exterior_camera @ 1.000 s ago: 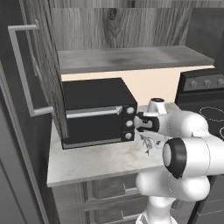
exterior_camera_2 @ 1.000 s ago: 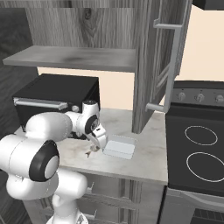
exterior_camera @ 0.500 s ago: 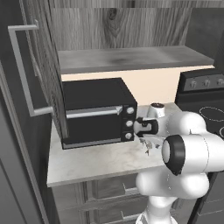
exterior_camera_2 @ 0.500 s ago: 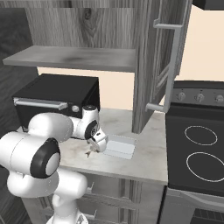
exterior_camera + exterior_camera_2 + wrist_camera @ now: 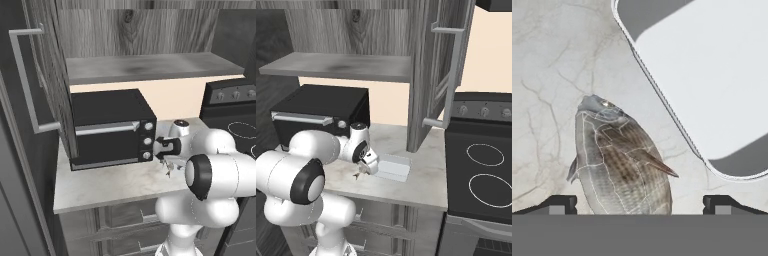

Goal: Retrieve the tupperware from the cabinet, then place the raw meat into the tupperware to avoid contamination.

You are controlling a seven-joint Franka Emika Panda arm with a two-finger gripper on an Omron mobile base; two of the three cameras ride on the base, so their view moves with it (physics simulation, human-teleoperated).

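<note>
My gripper [image 5: 639,202] has dropped lower over the fish [image 5: 619,160] at bottom centre, jaws wide, holding nothing; box [image 5: 712,75] upper right, so grasp comes next.

Both base views flank the arm, sharing the counter [image 5: 115,185]; the hand view looks close down onto it.

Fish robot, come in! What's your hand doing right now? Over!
Hand open, low over the raw meat, not gripping. Tupperware on counter beside it, empty. Nothing between them.
</note>
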